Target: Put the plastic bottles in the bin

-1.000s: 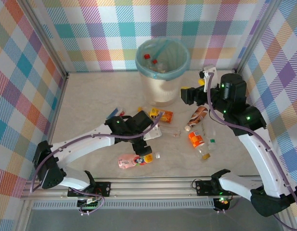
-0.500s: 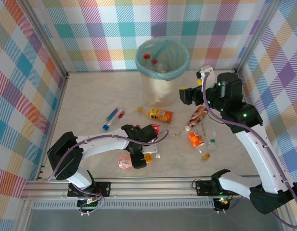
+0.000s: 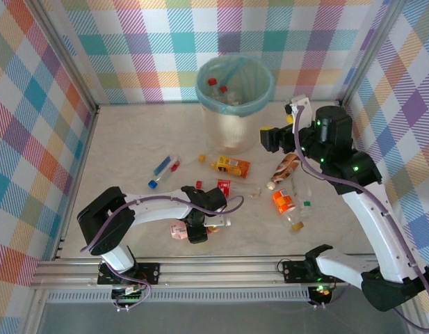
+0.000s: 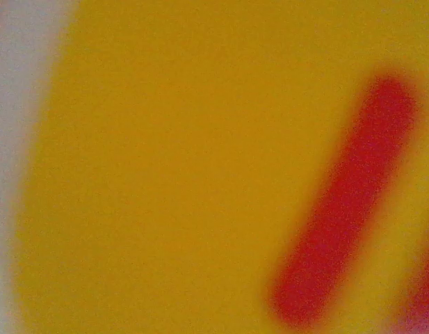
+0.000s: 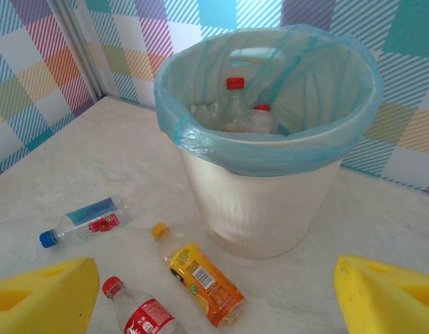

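Since a second ago the left arm has swung back toward the near edge. The left gripper sits over a pink-labelled bottle, and I cannot tell whether it is gripping. The right gripper hangs released beside the bin. Two red-capped bottles lie inside the bin, while several more litter the table.

A: that yellow thing on the left wrist cam is way too blurry, red smear across it, can't tell what it is

B: yeah, and from the top the left gripper covers half the pink-label bottle, jaws hidden
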Controlling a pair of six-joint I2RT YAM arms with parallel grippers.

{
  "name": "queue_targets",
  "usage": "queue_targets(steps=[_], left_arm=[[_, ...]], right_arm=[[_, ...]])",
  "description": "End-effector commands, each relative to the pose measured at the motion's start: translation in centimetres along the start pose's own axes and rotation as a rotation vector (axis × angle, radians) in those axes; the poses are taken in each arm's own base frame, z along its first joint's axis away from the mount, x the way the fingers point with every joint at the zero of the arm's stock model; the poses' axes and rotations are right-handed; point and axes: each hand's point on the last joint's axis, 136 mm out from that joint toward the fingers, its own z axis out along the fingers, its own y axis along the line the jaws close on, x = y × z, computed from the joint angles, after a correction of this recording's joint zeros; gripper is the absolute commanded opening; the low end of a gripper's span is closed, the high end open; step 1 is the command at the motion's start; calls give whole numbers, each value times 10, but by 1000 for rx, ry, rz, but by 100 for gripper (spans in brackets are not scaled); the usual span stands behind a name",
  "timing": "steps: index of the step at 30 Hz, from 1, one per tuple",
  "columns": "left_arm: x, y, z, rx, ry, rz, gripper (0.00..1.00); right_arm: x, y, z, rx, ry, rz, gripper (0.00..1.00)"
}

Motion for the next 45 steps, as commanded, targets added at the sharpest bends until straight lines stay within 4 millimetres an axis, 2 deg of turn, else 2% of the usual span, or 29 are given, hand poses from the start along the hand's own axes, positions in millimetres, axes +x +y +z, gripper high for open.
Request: queue_targets(steps=[1,4,7,9,11,14,19,22,25,27,30,34,39,45], left_arm=[[-8,6,-21,-56,-84,7,67],[-14,14,-46,-102,-175,-20,64],[-22,27,-82,-142,-306,-77,61],[-30,35,-114,-157,-428,-121,56],[-37,41,-146,-169,-549,-156,55],[-45,45,-200,-191,-740,-184,55],[-57,36,-284,-145,-1017,-180,57],[-65,24,-321,-73,-1144,-149,57],[-71,12,-349,1,-1234,-114,57],[-74,7,-362,36,-1271,-99,57],[-77,3,-369,68,-1290,-87,56],[-84,2,-369,102,-1284,-84,56],[-89,1,-369,125,-1284,-77,56],[-88,-1,-374,130,-1300,-68,56]], right_arm=[[-14,-1,-17,13,-41,-22,87],[-23,2,-25,3,-67,-21,87],[-38,8,-37,-20,-113,-18,87],[-48,12,-45,-42,-150,-14,87],[-58,21,-53,-86,-189,-17,87],[-73,45,-68,-222,-260,-48,87],[-84,106,-102,-595,-383,-166,88],[-82,134,-122,-809,-414,-218,87],[-81,145,-129,-925,-417,-228,84],[-79,149,-129,-972,-398,-223,82],[-74,154,-127,-1022,-363,-213,80],[-66,162,-116,-1057,-311,-185,80],[-58,174,-101,-1083,-251,-172,74],[-46,183,-90,-1143,-179,-178,59]])
